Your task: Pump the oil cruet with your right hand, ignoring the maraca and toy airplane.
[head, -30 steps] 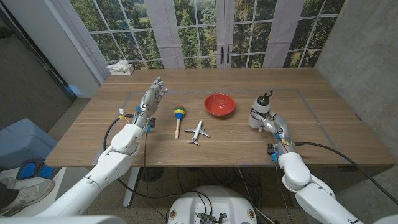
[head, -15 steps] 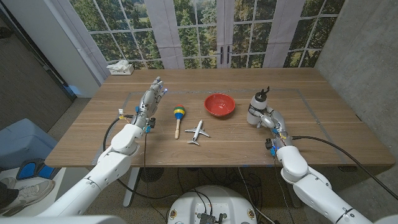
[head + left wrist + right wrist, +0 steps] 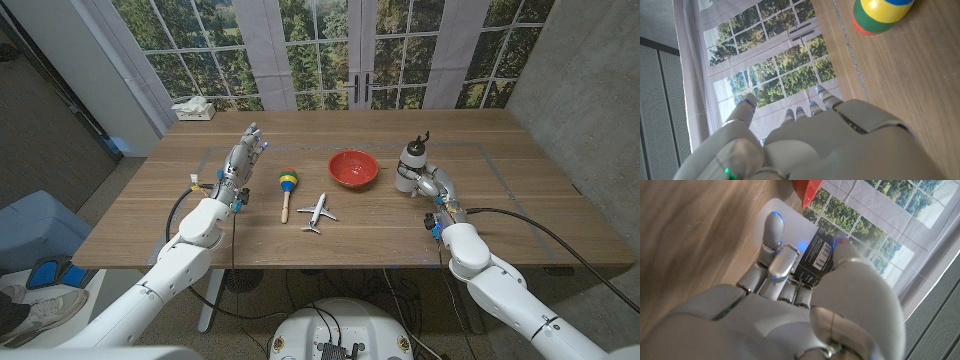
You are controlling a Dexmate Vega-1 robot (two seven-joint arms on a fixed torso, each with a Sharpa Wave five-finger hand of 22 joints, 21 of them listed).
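Both hands differ: the right hand (image 3: 432, 186) wraps its fingers (image 3: 774, 242) around the oil cruet (image 3: 410, 166); the left hand (image 3: 241, 160) stays released, fingers spread.

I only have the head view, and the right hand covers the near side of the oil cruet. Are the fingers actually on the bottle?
Observer: Yes. The right wrist view shows the fingers of the right hand lying on the oil cruet's white body, with the thumb on the opposite side.
Operator: What is by the thumb?
Observer: A black label with a barcode, showing between thumb and fingers.
Operator: Is the left hand near the maraca?
Observer: In the left wrist view the left hand has its fingers spread, holds nothing, and is apart from the maraca's striped head.
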